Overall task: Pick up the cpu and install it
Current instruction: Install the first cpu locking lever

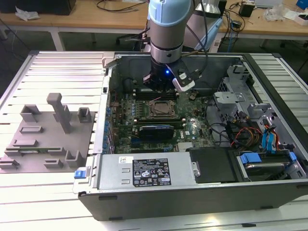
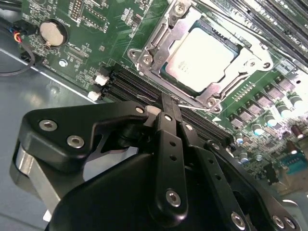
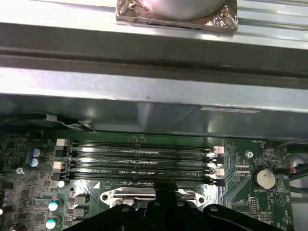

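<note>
We see the cpu (image 2: 199, 57) already seated in the motherboard socket (image 2: 159, 36), silvery top up inside the open metal frame, so the install looks largely done. The end effector (image 2: 166, 108) hovers just above the socket's edge beside the RAM slots (image 3: 139, 161); its fingers look pressed together on nothing. Print is there, none repeated here.

Wooden benches (image 1: 72, 19) behind (cable-strewn)
</note>
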`<move>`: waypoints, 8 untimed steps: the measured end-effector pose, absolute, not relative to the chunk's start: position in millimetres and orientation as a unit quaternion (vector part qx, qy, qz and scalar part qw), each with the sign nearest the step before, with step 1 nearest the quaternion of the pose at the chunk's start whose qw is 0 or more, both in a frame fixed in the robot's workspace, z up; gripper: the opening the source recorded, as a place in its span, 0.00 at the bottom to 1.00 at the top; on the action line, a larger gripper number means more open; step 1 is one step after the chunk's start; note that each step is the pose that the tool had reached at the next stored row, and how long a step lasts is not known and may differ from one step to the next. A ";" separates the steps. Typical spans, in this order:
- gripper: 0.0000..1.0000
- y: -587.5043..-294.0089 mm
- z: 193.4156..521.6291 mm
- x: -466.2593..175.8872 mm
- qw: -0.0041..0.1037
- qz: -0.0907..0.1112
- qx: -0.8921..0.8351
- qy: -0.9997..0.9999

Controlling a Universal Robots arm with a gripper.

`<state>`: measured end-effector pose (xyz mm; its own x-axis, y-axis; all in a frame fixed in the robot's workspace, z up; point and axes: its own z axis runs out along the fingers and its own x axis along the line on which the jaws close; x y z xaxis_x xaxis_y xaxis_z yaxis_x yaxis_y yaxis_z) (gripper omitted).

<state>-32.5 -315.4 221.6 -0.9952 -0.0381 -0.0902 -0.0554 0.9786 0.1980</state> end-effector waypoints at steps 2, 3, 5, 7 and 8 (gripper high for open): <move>0.11 -313.7 220.2 -35.2 0.047 0.100 -0.023 0.994; 0.11 -313.0 219.7 -36.3 0.048 0.100 -0.023 0.993; 0.11 -311.4 218.8 -38.4 0.050 0.100 -0.022 0.993; 0.11 -310.5 217.6 -39.5 0.053 0.100 -0.021 0.993; 0.11 -310.4 217.1 -39.6 0.054 0.100 -0.019 0.993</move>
